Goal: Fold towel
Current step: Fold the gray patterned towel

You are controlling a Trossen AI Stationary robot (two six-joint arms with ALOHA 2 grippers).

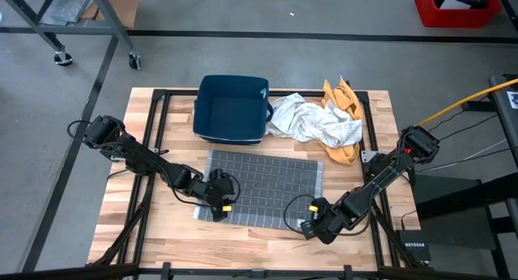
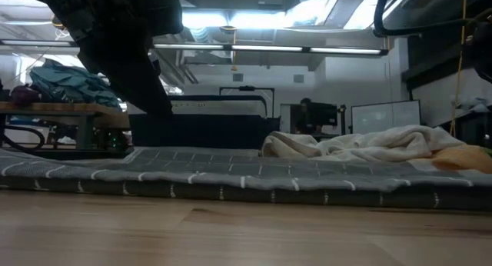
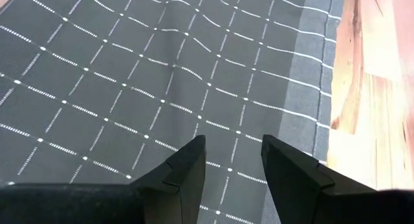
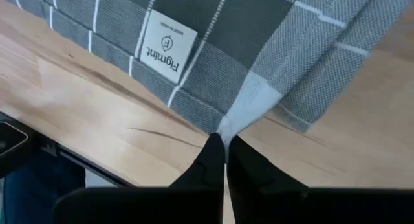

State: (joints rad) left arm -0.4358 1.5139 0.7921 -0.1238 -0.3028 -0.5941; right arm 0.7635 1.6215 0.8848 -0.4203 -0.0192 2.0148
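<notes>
Wooden table (image 1: 121,150) on grey floor. Left gripper (image 1: 218,201) sits over the towel's (image 1: 267,183) left near corner, jaws parted, nothing held. Grey checked towel lies flat mid-table, bare wood in front. Right gripper (image 4: 225,160) is pinched closed on its right near corner.

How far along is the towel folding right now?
Done: the gray towel lies folded in half on the table. In hand: the right end effector has pinched a near corner shut; the left end effector is open over the opposite near edge. Left: the further folds.
</notes>
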